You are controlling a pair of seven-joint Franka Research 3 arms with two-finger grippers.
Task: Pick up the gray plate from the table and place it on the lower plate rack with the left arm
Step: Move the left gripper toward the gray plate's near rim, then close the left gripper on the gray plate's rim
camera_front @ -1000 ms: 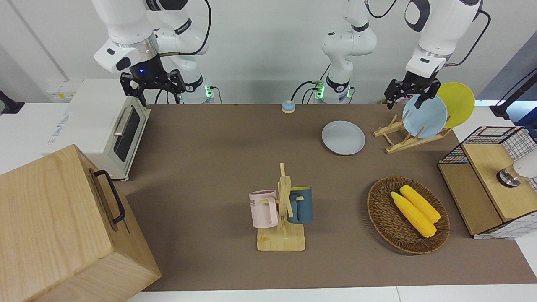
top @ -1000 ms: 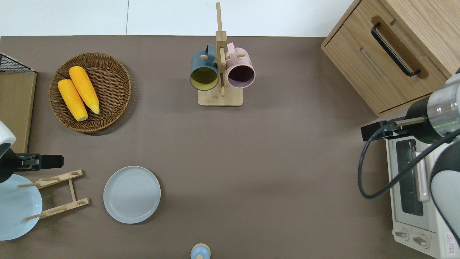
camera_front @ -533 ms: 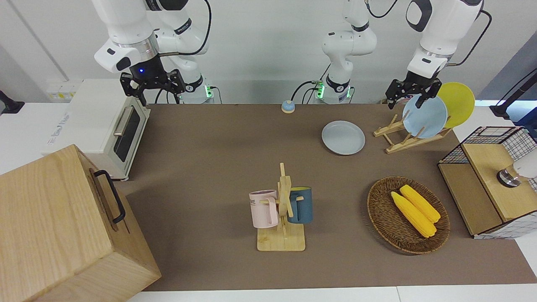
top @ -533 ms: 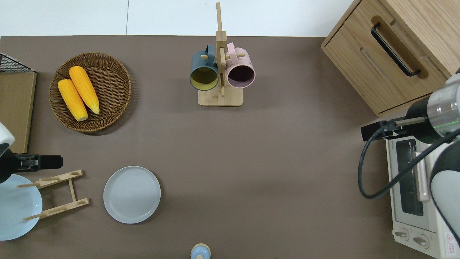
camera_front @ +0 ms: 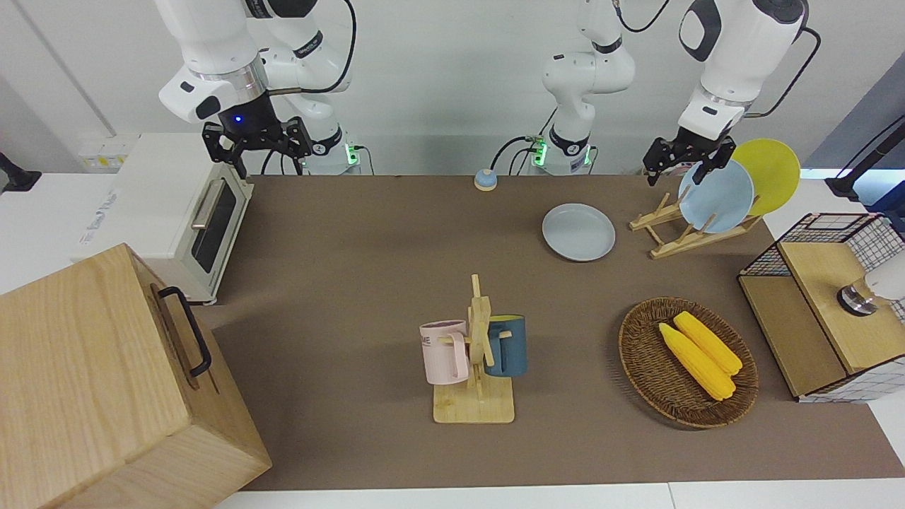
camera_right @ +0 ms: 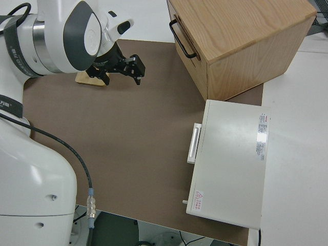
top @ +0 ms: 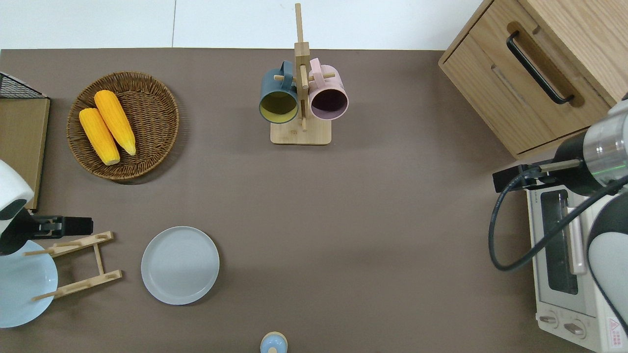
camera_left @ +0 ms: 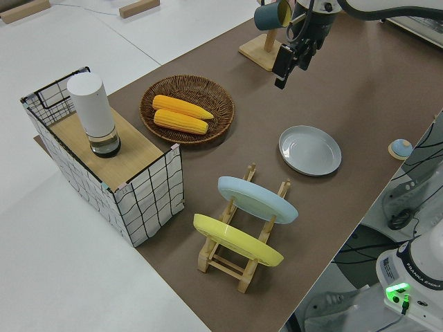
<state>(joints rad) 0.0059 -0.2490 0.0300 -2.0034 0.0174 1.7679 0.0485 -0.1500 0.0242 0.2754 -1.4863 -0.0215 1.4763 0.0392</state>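
The gray plate (camera_front: 578, 232) lies flat on the table (camera_front: 368, 268), beside the lower plate rack (camera_front: 689, 240), toward the right arm's end. It also shows in the overhead view (top: 180, 264) and the left side view (camera_left: 310, 150). The rack (top: 98, 257) (camera_left: 223, 263) holds a light blue plate (camera_front: 715, 196) and a yellow plate (camera_front: 771, 173) on edge. My left gripper (camera_front: 674, 175) is open and empty in the air, near the rack. My right gripper (camera_front: 258, 159) is open and parked.
A wicker basket (camera_front: 640, 353) with two corn cobs, a wooden mug stand (camera_front: 475, 406) with two mugs, a wire-sided shelf (camera_front: 799, 339), a wooden drawer box (camera_front: 92, 382), a white toaster oven (camera_front: 162, 205) and a small blue bell (camera_front: 485, 179) stand around.
My left gripper has drifted a little toward the gray plate's side of the rack. The plates, the rack and the right arm have not moved.
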